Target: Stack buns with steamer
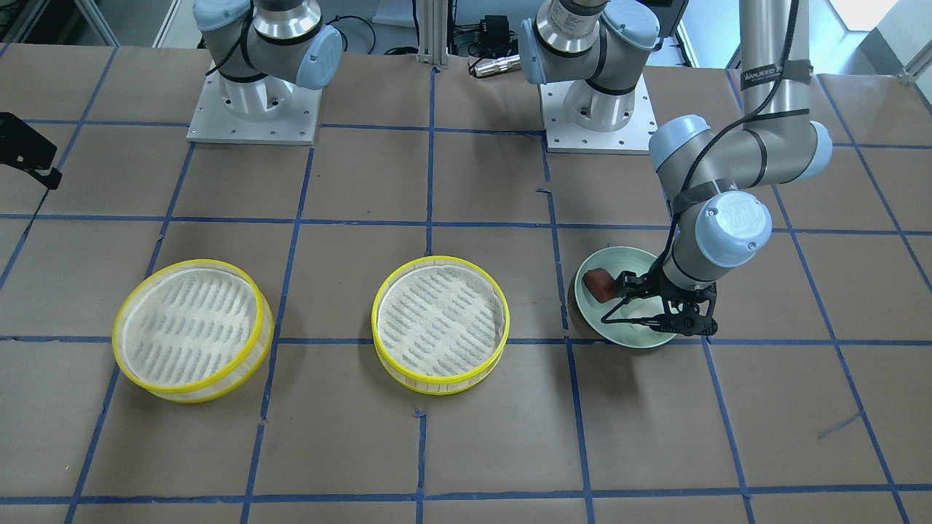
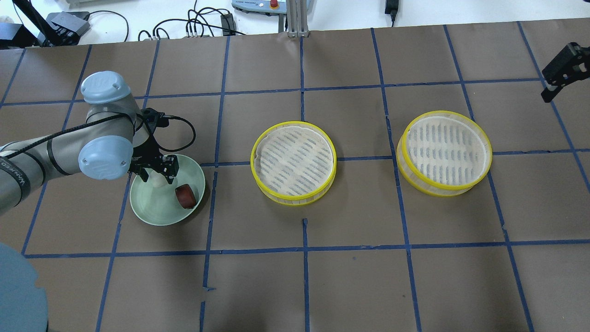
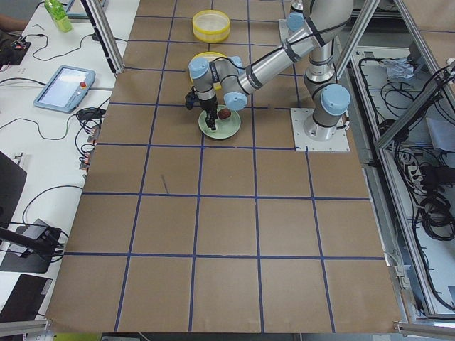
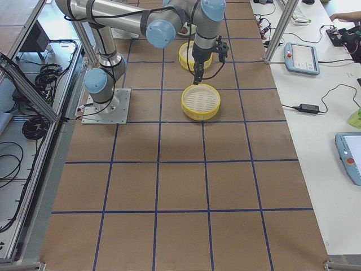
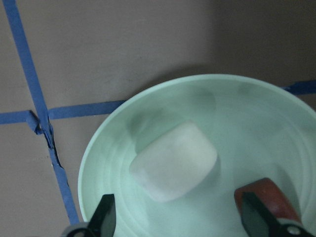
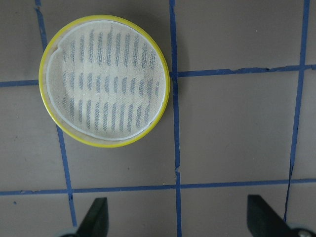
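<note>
Right, nothing is stacked yet: both buns sit in the pale-green plate (image 2: 152,216) at the left, where my left gripper (image 5: 178,218) hangs with fingers spread over the white bun (image 5: 174,168), the reddish-brown bun (image 2: 185,196) just beside it. The middle steamer tier (image 2: 295,201) and the right steamer tier (image 2: 445,190) lie empty and apart. My right gripper (image 6: 178,217) hangs spread above the table, holding nothing.
</note>
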Controlling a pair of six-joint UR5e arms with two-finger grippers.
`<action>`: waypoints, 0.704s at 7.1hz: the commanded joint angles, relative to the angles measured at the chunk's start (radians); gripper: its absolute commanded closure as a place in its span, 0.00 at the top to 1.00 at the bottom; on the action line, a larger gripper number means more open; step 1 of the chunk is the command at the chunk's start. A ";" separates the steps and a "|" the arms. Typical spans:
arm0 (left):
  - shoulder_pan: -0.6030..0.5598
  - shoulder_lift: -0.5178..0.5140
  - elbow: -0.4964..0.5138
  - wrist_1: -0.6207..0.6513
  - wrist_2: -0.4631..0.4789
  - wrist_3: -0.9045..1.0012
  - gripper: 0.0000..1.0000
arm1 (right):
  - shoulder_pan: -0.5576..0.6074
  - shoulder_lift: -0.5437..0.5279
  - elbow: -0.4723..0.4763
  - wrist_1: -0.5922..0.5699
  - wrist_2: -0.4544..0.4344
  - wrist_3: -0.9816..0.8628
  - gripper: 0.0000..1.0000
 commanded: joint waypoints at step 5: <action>-0.120 0.184 0.099 0.010 -0.076 -0.024 0.00 | 0.000 0.207 0.369 -0.657 0.013 -0.054 1.00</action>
